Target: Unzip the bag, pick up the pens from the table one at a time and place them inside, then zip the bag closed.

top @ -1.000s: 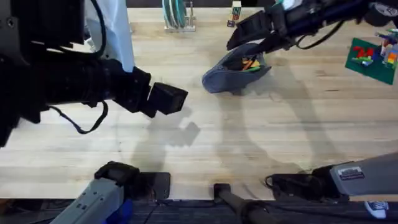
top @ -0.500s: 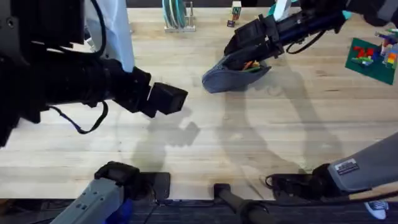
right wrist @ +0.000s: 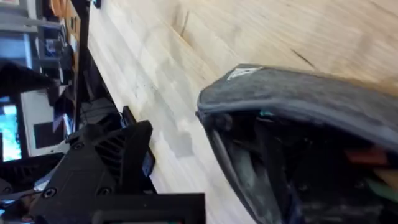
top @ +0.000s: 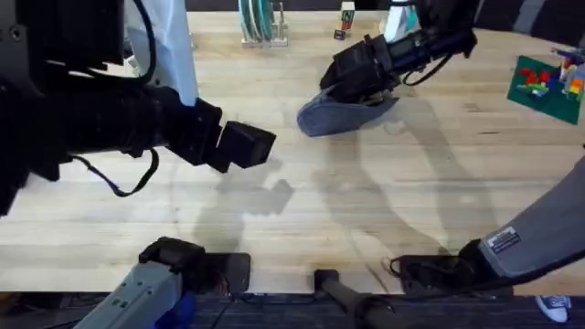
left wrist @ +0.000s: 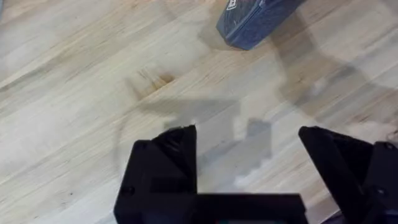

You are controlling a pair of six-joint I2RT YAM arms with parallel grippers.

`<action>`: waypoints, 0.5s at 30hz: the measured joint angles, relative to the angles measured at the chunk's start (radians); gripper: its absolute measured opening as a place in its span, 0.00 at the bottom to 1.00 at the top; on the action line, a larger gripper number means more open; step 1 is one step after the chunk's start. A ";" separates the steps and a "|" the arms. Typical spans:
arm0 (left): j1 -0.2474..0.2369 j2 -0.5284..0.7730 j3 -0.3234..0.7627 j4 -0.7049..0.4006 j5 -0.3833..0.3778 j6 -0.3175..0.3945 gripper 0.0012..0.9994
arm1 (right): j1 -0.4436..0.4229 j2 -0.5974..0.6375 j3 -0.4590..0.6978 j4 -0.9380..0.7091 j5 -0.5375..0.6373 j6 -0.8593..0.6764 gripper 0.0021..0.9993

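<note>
The grey-blue bag (top: 340, 113) lies on the table (top: 411, 192) at the back, right of centre, with its zipper mouth gaping. My right gripper (top: 353, 80) hovers open just over the bag's top edge. In the right wrist view one black finger (right wrist: 118, 163) stands beside the bag (right wrist: 298, 93). Deep in the bag's dark mouth show the pens, an orange bit (right wrist: 367, 155) and a green bit (right wrist: 380, 186). My left gripper (top: 249, 144) hangs open and empty over bare wood left of the bag. The left wrist view has that gripper (left wrist: 247, 134) well short of the bag's end (left wrist: 252, 25).
A green plate with coloured bricks (top: 547, 87) lies at the far right. A rack of teal discs (top: 260, 22) and a small box (top: 345, 18) stand along the back edge. Bare wood spreads across the middle and front.
My right gripper has slid left and lower along the bag's top, now covering the opening where orange showed. The left arm has not moved.
</note>
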 joint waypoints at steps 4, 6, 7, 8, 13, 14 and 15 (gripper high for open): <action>0.000 0.000 0.000 0.000 0.000 0.000 0.99 | 0.023 0.016 0.000 0.022 -0.011 0.000 1.00; 0.000 0.000 0.000 0.000 0.000 0.000 0.99 | 0.030 0.023 0.000 0.034 -0.015 0.001 1.00; 0.000 0.000 0.000 0.000 0.000 0.000 0.99 | 0.031 0.026 0.000 0.036 -0.015 0.001 1.00; 0.000 0.000 0.000 0.000 0.000 0.000 0.99 | 0.031 0.029 0.000 0.040 -0.016 0.002 1.00; 0.000 0.000 0.000 0.000 0.000 0.000 0.99 | 0.031 0.035 0.000 0.042 -0.023 0.004 1.00; 0.000 0.000 0.000 0.000 0.000 0.000 0.99 | 0.031 0.035 0.000 0.042 -0.028 0.006 1.00; 0.000 0.000 0.000 0.000 0.000 0.000 0.99 | 0.031 0.036 0.000 0.042 -0.037 0.006 1.00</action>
